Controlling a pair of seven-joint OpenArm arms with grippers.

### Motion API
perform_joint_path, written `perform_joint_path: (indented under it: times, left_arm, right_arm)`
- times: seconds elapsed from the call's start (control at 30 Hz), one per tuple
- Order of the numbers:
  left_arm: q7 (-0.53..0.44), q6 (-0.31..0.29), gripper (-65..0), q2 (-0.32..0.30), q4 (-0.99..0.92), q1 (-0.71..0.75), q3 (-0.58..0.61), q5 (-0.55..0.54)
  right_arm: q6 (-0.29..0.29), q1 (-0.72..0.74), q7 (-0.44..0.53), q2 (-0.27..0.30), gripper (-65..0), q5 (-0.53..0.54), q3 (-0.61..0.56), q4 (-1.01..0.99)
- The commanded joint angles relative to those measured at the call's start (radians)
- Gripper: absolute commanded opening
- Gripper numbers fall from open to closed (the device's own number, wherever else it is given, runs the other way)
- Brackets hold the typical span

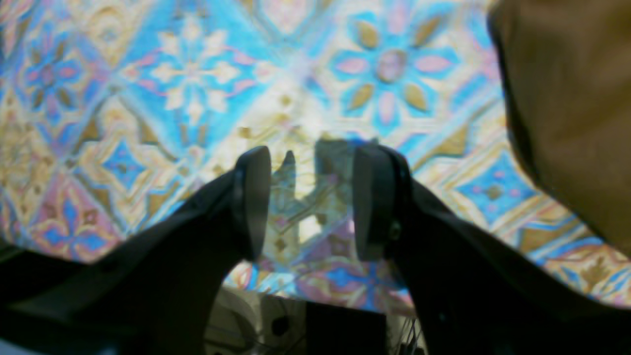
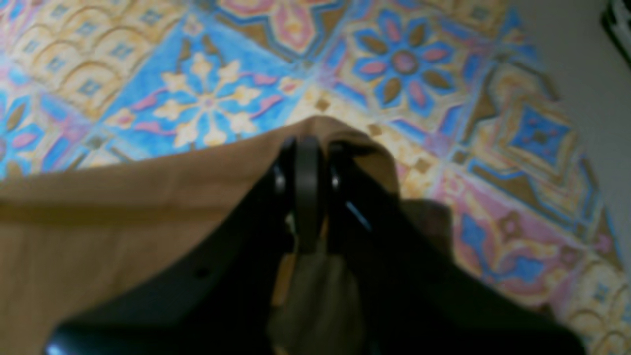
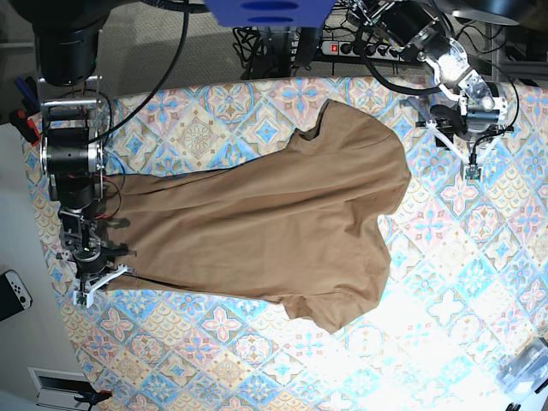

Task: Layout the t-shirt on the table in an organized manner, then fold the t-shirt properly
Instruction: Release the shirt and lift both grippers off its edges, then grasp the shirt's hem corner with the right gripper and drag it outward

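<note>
The tan-brown t-shirt (image 3: 274, 214) lies spread flat across the middle of the patterned table (image 3: 445, 282), its hem toward the left and its sleeves at top and bottom right. My right gripper (image 2: 308, 162) is shut on a corner of the t-shirt (image 2: 123, 217) at the hem, and its arm covers part of the cloth. In the base view the right gripper (image 3: 116, 257) is at the shirt's lower left corner. My left gripper (image 1: 310, 197) hangs open over bare table (image 1: 197, 88) with nothing between its fingers, the t-shirt (image 1: 567, 98) off to its right. In the base view the left gripper (image 3: 432, 120) is just beyond the shirt's shoulder.
A power strip (image 3: 368, 47) and cables lie behind the table's far edge. A white game controller (image 3: 13, 291) sits on the floor past the left edge. A clear plastic object (image 3: 527, 364) rests at the lower right corner.
</note>
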Motion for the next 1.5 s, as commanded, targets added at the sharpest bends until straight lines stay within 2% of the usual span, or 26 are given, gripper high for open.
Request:
perform_joint_path:
  times: [0.0,0.17,0.2,0.3,0.4,0.47,0.53,0.63,0.73,0.83,0.9,1.1,1.2,1.3,1.47]
  left_arm:
    - [-0.013,0.005,-38.2,0.001,0.020,-0.008,-0.001,-0.001]
    - [-0.013,0.005,-38.2,0.005,0.020,-0.008,-0.001,-0.001]
    - [-0.013,0.005,-38.2,0.005,0.020,-0.008,-0.001,-0.001]
    - [-0.013,0.005,-38.2,0.005,0.020,-0.010,-0.001,-0.001]
    - [-0.013,0.005,-38.2,0.005,0.020,-0.010,0.001,-0.001]
    - [-0.013,0.005,-38.2,0.005,0.020,-0.010,0.004,-0.001]
    - [-0.013,0.005,-38.2,0.007,0.019,-0.013,0.006,-0.001]
    - [-0.013,0.005,-38.2,0.007,0.017,-0.015,0.007,-0.001]
    - [-0.019,0.005,-38.2,0.004,0.016,-0.016,0.007,-0.001]
    - [-0.021,0.005,-38.2,0.001,0.014,-0.018,0.007,-0.001]
    - [-0.021,0.005,-38.2,-0.001,0.014,-0.025,0.029,0.001]
    - [-0.021,0.005,-38.2,-0.008,0.014,-0.030,0.073,0.002]
    - [-0.021,0.005,-38.2,-0.018,0.013,-0.031,0.093,-0.001]
    - [-0.021,0.005,-38.2,-0.037,0.013,-0.031,0.127,0.001]
    - [-0.021,0.005,-38.2,-0.039,0.013,-0.028,0.131,0.001]
  right_arm:
    - [-0.001,0.041,0.014,0.009,-65.0,0.000,-0.001,0.012]
    - [-0.001,0.040,0.011,0.004,-65.0,-0.001,-0.002,0.018]
    - [-0.001,0.040,0.011,0.004,-63.0,-0.001,-0.002,0.018]
    - [-0.001,0.040,0.014,0.004,-45.4,-0.001,-0.002,0.018]
    - [-0.001,0.040,0.014,0.007,-31.6,-0.018,-0.015,0.020]
    - [-0.001,0.038,0.013,0.007,-25.0,-0.060,-0.035,0.049]
    - [-0.001,0.035,0.008,0.007,-21.3,-0.072,-0.026,0.097]
    - [-0.001,0.029,0.005,0.009,-21.2,-0.073,0.028,0.190]
    - [-0.001,-0.091,0.005,0.040,-21.2,-0.075,0.117,0.278]
    - [-0.001,-0.212,-0.027,0.043,-21.2,-0.077,0.189,0.437]
    - [-0.001,-0.263,-0.099,0.043,-21.2,-0.078,0.226,0.583]
    - [-0.001,-0.453,-0.408,0.041,-21.2,-0.078,0.332,1.031]
    - [-0.001,-0.507,-0.511,0.040,-21.2,-0.078,0.373,1.203]
    - [-0.001,-0.565,-0.595,0.040,-21.2,-0.078,0.424,1.301]
    - [-0.001,-0.697,-0.617,0.038,-22.8,-0.078,0.570,1.381]
